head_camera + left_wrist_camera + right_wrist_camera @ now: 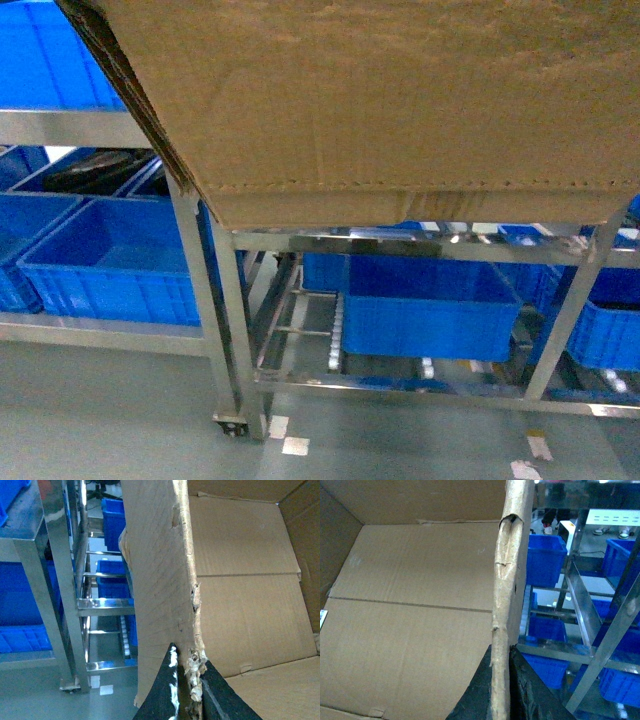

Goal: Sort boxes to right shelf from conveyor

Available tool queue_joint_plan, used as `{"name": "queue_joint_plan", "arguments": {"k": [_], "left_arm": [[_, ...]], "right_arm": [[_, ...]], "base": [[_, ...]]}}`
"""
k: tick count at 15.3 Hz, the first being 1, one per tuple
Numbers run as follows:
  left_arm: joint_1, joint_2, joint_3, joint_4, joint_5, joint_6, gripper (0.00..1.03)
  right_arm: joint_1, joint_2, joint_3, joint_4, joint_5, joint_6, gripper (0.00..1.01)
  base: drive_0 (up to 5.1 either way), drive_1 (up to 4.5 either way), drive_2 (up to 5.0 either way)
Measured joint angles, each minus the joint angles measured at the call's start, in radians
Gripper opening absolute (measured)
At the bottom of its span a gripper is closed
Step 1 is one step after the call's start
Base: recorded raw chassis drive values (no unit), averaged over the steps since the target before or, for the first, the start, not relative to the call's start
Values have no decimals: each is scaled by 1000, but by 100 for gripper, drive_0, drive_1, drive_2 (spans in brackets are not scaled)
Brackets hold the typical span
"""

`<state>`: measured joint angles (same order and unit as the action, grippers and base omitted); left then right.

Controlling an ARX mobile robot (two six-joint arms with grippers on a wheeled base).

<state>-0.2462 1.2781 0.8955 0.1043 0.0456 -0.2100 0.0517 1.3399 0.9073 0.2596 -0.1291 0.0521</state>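
Held up close, the cardboard box (400,100) hangs over the shelf (420,243) top rail, ready to set down; left gripper (189,680) and right gripper (501,680) each pinch an opposite wall to carry it

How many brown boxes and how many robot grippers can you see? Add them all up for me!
Brown cardboard box: 1
Grippers: 2, the left gripper and the right gripper, each with its jaws pinching a wall of the box
Total: 3
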Motion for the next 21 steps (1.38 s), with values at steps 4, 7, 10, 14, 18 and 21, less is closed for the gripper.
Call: {"name": "queue_joint_plan", "arguments": {"k": [4,7,10,14,18,21], "left_arm": [[0,0,-1,-3,1,0,3],[0,0,-1,3,0,0,3],[0,0,0,8,0,0,3],[0,0,1,6,-1,0,3],[0,0,0,2,0,0,3],[0,0,0,2,-1,0,3]], "right_arm": [[0,0,0,-3,0,0,4],[0,0,0,4,-1,0,4],[0,0,1,8,0,0,4],[0,0,1,5,0,0,4],[0,0,0,4,0,0,4],[0,0,0,3,-1,0,4]], "base": [[0,0,0],[0,0,0],[0,0,0],[0,0,0],[0,0,0],[0,0,0]]}}
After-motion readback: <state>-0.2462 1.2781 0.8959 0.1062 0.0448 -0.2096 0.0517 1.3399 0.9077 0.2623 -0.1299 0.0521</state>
